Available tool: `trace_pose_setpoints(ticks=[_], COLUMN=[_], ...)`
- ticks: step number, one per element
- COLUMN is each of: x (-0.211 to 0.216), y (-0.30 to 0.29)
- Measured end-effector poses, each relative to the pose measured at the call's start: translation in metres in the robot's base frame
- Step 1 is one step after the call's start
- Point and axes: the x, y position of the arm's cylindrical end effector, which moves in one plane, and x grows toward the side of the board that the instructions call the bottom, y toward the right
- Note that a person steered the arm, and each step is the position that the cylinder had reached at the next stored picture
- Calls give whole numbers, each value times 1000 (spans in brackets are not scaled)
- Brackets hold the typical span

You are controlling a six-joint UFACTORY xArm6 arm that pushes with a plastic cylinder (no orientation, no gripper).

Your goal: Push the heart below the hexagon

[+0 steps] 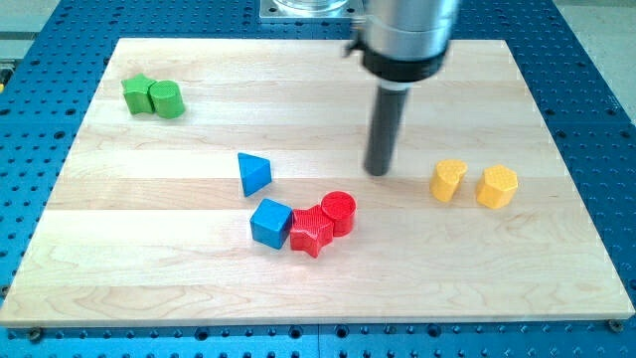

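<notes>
The yellow heart (448, 180) lies on the wooden board (149, 259) at the view's right. The yellow hexagon (497, 186) sits just to its right, with a small gap between them. My tip (379, 171) rests on the board to the left of the heart, about a block's width away and touching no block. The dark rod rises from it toward the view's top.
A blue triangle (253, 173), a blue cube (270, 222), a red star (311, 232) and a red cylinder (339, 212) cluster at the lower middle. A green star (138, 93) and a green cylinder (167, 99) sit at the upper left.
</notes>
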Motion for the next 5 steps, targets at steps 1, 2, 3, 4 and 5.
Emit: trace_pose_setpoints(ticks=[1,2,3,4,5], x=[-12,-11,18,43,72], y=[39,75,83,89,90])
